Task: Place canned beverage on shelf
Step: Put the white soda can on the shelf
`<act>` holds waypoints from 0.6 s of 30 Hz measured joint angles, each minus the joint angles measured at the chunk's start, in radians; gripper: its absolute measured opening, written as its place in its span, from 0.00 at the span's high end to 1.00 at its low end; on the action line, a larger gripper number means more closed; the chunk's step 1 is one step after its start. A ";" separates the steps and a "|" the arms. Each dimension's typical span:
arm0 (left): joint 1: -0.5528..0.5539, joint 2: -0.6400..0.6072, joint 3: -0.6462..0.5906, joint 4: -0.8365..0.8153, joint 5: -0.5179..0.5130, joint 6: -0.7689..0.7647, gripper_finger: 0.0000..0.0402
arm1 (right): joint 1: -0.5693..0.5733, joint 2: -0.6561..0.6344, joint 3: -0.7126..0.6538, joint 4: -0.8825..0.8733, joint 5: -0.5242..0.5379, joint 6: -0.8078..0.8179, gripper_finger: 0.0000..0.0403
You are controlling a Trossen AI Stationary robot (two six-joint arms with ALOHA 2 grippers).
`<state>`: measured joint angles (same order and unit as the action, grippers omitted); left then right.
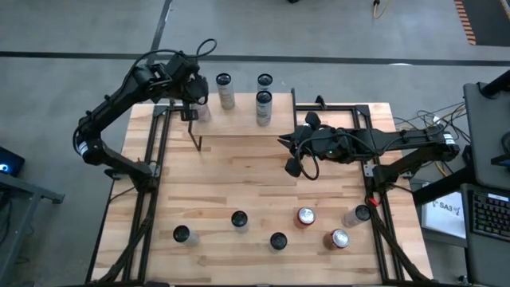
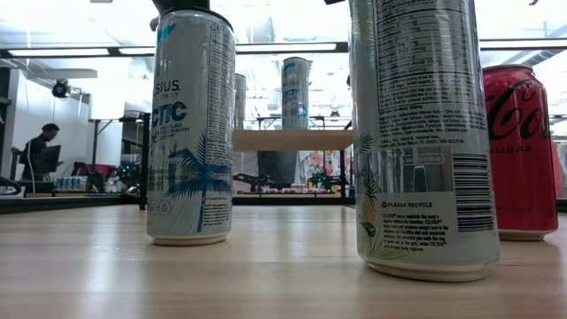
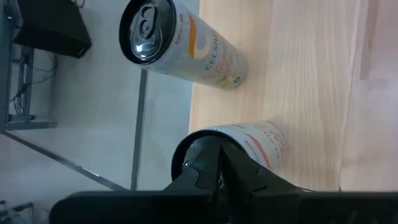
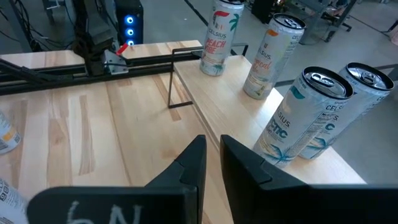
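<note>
Shelf (image 4: 249, 121): light wooden board on thin black legs, directly ahead of the right pincer (image 4: 211, 163); four slim cans upright on top.

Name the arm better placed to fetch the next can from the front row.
Right, probably. The right hand hangs empty over mid-table, closer to the front-row cans; the left hand is far off at the shelf, above a standing can.
</note>
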<state>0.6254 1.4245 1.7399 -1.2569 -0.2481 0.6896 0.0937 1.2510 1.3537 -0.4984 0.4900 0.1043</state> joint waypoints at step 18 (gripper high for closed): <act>-0.012 -0.006 -0.037 -0.190 0.052 -0.102 1.00 | 0.000 0.000 0.000 0.001 0.000 -0.026 0.91</act>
<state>0.6136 1.4187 1.7030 -1.4469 -0.1957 0.5871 0.0937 1.2510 1.3537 -0.4979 0.4900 0.0784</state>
